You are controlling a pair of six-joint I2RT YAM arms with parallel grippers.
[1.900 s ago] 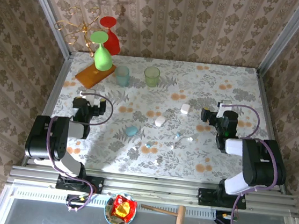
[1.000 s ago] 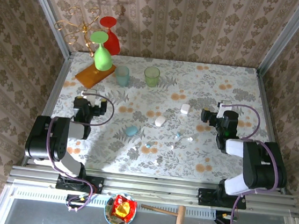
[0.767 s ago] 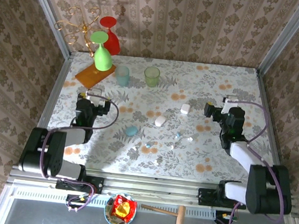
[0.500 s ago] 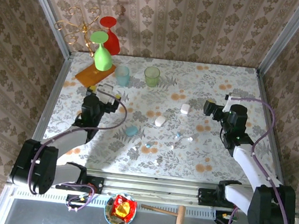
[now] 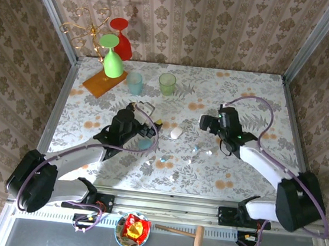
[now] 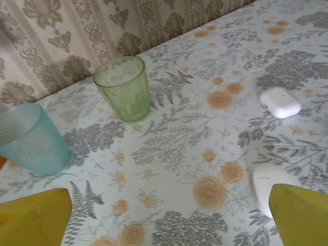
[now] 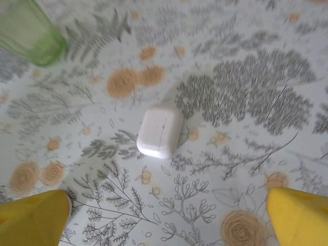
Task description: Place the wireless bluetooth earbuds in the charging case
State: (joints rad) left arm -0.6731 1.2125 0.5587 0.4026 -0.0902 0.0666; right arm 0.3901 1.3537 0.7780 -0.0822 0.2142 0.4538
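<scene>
Several tiny white and pale-blue earbuds (image 5: 163,158) lie scattered on the floral table (image 5: 256,98), among them one earbud (image 5: 196,149) and another (image 5: 208,153). A white charging case (image 5: 176,133) lies between the two arms, and a light-blue case (image 5: 144,144) sits by the left arm. My left gripper (image 5: 151,126) is open over bare table; the white case (image 6: 269,187) lies beside its right yellow finger (image 6: 300,210). My right gripper (image 5: 205,123) is open, with a second white case (image 7: 160,130), lid shut, lying just ahead of its fingers (image 7: 33,215).
A green cup (image 5: 167,83) and a blue cup (image 5: 134,83) stand toward the back. Behind them, at the back left, are a green glass (image 5: 113,58) hanging from a gold rack and a red glass (image 5: 121,35). The far white case (image 6: 279,102) lies to the right in the left wrist view.
Both arms have stretched out from beside their bases to the table's middle: the left gripper moved right and up, the right gripper moved left over the far white case. Both stayed open.
</scene>
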